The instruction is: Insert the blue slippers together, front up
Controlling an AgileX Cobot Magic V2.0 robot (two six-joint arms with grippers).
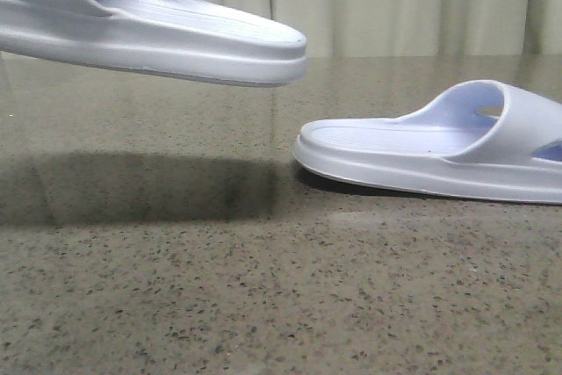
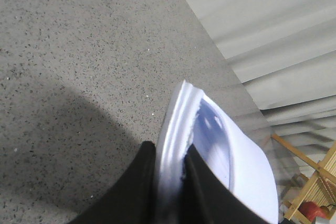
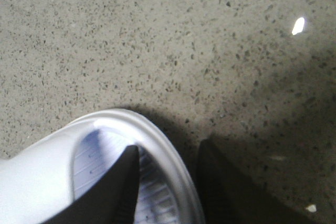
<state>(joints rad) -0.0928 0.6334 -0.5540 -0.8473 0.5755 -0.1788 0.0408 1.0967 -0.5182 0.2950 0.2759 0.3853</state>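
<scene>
One pale blue slipper (image 1: pixel 149 28) hangs in the air at the upper left of the front view, tilted, its rounded end pointing right. My left gripper (image 2: pixel 169 153) is shut on that slipper's sole edge (image 2: pixel 176 129); the gripper is out of the front view. The other blue slipper (image 1: pixel 430 151) lies flat on the table at the right, strap to the right. My right gripper (image 3: pixel 169 148) is open and straddles its rim (image 3: pixel 157 135). One finger (image 3: pixel 123 182) is over the ribbed footbed and the other finger (image 3: pixel 220 182) is outside, by the table.
The speckled grey stone tabletop (image 1: pixel 263 287) fills the scene, with a dark shadow under the raised slipper. Pale curtains (image 1: pixel 413 2) hang behind the table. A wooden frame (image 2: pixel 310 182) stands past the table's far edge in the left wrist view.
</scene>
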